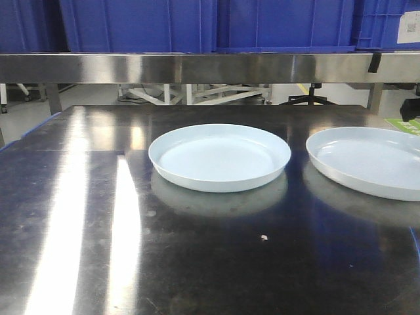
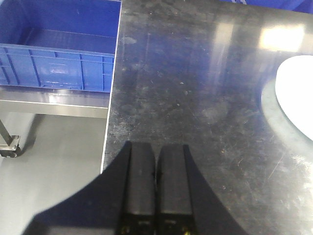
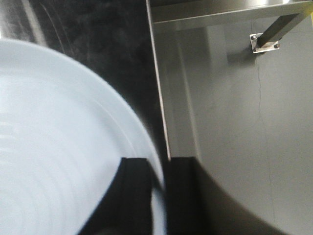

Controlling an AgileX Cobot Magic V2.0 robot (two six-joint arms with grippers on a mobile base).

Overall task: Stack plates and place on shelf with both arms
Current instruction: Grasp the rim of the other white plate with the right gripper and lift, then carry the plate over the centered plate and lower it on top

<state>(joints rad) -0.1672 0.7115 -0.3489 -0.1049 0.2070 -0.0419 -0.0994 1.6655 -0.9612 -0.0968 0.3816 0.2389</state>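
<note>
While the left gripper (image 2: pixel 156 152) hangs over the near left corner of the dark steel tabletop (image 2: pixel 195 98), its two black fingers are pressed together with only a hairline between them, and they hold and touch nothing. The table's left edge runs just beside this claw. Past that edge lie bare grey floor and a blue crate (image 2: pixel 54 68) on a lower level, and to the right is a wide stretch of scuffed, bare steel. Farther right, the centre plate (image 1: pixel 220 157) sits flat on the tabletop, about midway across it. It is round and shallow, glossy pale bluish-white with a low upturned rim, and it is mirrored faintly in the steel. It is well apart from the left claw, with open table on every side. A clear strip of dark steel separates it from the right plate (image 1: pixel 367 161), its twin, which is cut off by the front view's right border. The right gripper (image 3: pixel 159 164) is closed to a narrow slot on this plate's rim, one finger over the inside of the plate and the other outside, and the pale rim fills the gap. This view is blurred. The table's right edge lies just beside the outer finger, and beyond it are the floor (image 3: pixel 234 147) and a bolted steel post (image 3: pixel 276 27). Behind both plates, the shelf (image 1: pixel 197 67) runs its brushed rail across the full width, with blue crates (image 1: pixel 197 26) on top.
</note>
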